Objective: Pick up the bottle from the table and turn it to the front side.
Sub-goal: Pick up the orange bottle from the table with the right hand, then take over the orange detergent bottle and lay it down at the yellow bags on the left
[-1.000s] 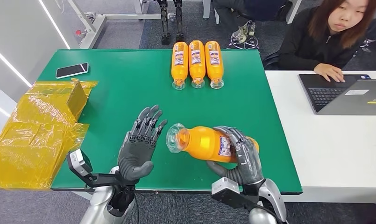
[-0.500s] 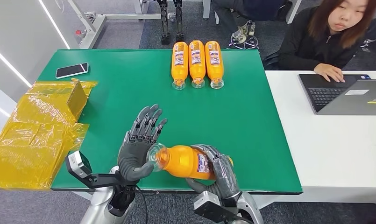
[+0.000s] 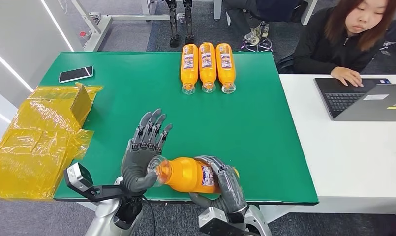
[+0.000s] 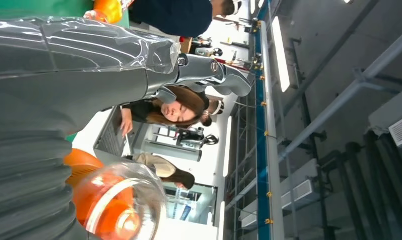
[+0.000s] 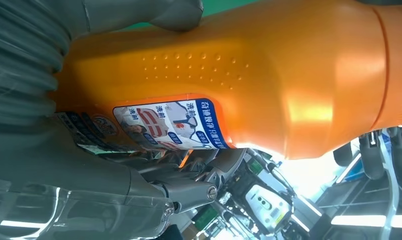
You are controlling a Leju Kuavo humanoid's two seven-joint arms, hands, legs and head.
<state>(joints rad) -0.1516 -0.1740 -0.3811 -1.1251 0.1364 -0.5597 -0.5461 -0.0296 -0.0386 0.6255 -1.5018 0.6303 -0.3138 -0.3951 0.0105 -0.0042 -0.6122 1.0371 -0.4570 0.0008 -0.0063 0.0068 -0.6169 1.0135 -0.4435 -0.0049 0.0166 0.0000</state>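
The right hand (image 3: 224, 183) is wrapping its fingers around the body of the orange bottle (image 3: 188, 174) and holding it level just above the near edge of the green worktop (image 3: 137, 98), at about 6 o'clock in the head view. Over the last second this hand has been drawing the bottle toward the robot and to its left, so the clear cap end is now pointing toward 9 o'clock and meeting the palm of the left hand (image 3: 144, 153). The left hand is standing with fingers spread and pointing up toward 12 o'clock, holding nothing; the cap seems to be touching it, though how firmly is hard to tell. In the right wrist view the bottle's printed label (image 5: 171, 125) is lying partly under the fingers. I judge the pickup done and the turning under way, with the left hand likely serving as a stop or a helper for rotating the bottle to its front.

Three more orange bottles (image 3: 207, 66) are lying side by side at 12 o'clock, caps toward the robot. A phone (image 3: 76, 73) is resting at 10 o'clock, and crumpled yellow plastic wrap (image 3: 36, 137) is spreading over the 9 o'clock edge. At 2 o'clock a person (image 3: 350, 34) is sitting at a white desk (image 3: 353, 152) with a laptop (image 3: 363, 98).
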